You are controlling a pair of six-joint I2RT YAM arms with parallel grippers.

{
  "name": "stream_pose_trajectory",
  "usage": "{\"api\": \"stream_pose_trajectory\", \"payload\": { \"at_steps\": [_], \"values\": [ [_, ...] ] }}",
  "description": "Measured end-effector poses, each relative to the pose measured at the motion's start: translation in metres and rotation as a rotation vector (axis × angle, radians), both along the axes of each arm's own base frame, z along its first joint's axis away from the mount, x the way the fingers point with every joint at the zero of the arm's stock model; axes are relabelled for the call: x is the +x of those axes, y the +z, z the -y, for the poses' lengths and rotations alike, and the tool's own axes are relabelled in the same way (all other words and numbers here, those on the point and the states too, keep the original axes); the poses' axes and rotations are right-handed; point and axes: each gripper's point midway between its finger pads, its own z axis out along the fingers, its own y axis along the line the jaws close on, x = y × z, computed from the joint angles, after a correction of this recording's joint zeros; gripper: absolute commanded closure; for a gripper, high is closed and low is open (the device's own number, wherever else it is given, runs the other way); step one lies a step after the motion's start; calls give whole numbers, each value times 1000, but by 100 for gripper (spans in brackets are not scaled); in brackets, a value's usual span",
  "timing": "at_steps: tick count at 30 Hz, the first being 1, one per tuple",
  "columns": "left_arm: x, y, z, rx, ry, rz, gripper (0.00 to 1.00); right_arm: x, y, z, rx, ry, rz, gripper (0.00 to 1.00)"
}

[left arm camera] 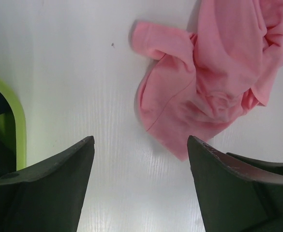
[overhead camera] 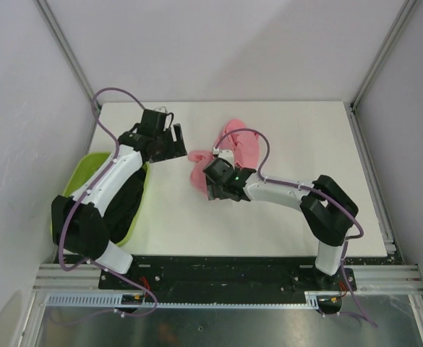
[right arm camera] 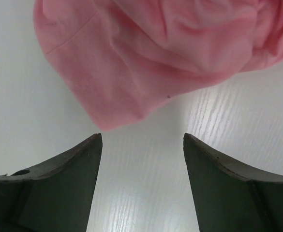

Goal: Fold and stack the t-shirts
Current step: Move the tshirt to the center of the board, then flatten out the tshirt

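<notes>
On the white worktop (overhead camera: 269, 217) the crumpled salmon-pink cloth t-shirt (overhead camera: 236, 148) lies unfolded, the dark tees (overhead camera: 128, 202) sit unstacked in the lime-green plastic tub (overhead camera: 81, 173), and the left end effector (left arm camera: 140, 140) and right end effector (right arm camera: 142, 135) both gape empty.

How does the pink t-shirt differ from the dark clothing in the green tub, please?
Colour: the pink t-shirt is salmon-pink; the dark clothing is nearly black. Place: the pink t-shirt lies on the white table; the dark clothing sits inside the lime-green tub. View: the pink t-shirt is mostly exposed; the dark clothing is partly hidden by the left arm. Both are bunched up, not folded.
</notes>
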Motion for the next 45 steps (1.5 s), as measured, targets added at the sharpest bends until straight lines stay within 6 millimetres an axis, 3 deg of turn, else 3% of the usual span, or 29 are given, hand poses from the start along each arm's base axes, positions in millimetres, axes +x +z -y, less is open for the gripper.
{"api": "stream_pose_trajectory", "payload": {
  "at_steps": [14,17,20,22,26,30,34,38,41,45],
  "values": [
    [3,4,7,-37,-24,16,19,8,-33,-37,-66,48,2,31],
    [3,3,6,-40,-23,15,19,13,-38,-41,-93,43,2,51],
    [4,3,5,-40,-19,16,19,17,-41,-39,-127,28,3,89],
    [5,3,4,-40,-17,16,19,18,-41,-32,-156,16,6,97],
    [7,0,5,-44,-18,12,21,22,-34,-8,-225,-54,12,100],
    [11,-12,11,-52,-30,-13,24,31,3,29,-263,-138,46,100],
    [14,-31,23,-58,-41,-51,25,49,84,78,-198,-267,158,100],
    [13,-53,52,-74,-87,-91,25,60,159,139,-129,-410,272,100],
    [10,-70,73,-88,-129,-121,25,66,186,181,-124,-499,316,100],
    [6,-91,97,-110,-179,-157,26,71,193,225,-156,-582,311,100]
  ]
}}
